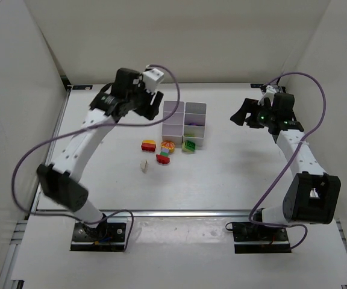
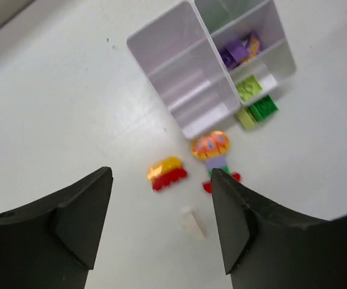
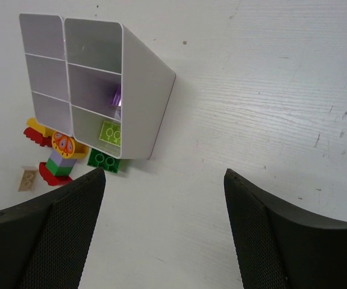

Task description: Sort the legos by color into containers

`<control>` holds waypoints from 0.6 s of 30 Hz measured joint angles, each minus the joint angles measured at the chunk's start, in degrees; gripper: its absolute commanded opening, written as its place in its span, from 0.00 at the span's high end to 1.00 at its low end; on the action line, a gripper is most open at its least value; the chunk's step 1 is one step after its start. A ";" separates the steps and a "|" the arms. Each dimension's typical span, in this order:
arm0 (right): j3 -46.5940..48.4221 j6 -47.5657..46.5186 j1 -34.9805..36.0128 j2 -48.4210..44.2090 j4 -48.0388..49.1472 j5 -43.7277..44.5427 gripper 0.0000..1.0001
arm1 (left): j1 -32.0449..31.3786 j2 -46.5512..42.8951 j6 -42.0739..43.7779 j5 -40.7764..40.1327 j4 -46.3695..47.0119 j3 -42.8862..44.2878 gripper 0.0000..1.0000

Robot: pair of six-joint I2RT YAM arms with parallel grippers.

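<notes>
Above the table [image 1: 234, 174], left jaws and right jaws both gape wide, holding and touching nothing.

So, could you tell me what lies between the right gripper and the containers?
Only bare table: in the top external view nothing sits between the right gripper and the containers.

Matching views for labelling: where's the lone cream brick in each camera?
Top external: cream brick sits left of centre, nearer the arm bases than the containers.
Left wrist: low centre, well below the containers.
Right wrist: far left edge, below the containers.
Shared landmark: the white containers grid, visible in all three.
</notes>
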 measured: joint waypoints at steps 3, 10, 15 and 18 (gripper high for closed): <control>0.17 -0.37 1.14 1.68 -0.07 0.02 0.17 | -0.61 -13.33 -4.20 -2.36 -0.63 -10.40 0.21; 1.88 -1.01 4.00 3.82 -0.15 0.00 0.17 | -1.14 -22.14 -12.26 -2.23 -4.79 -25.77 0.16; 2.69 -1.62 4.31 3.82 -0.33 0.04 0.17 | -0.26 -19.10 -16.44 -0.74 -9.09 -33.94 0.19; 2.71 -2.05 4.31 3.82 -0.83 0.11 0.17 | 0.15 -17.62 -18.38 0.37 -10.19 -35.71 0.22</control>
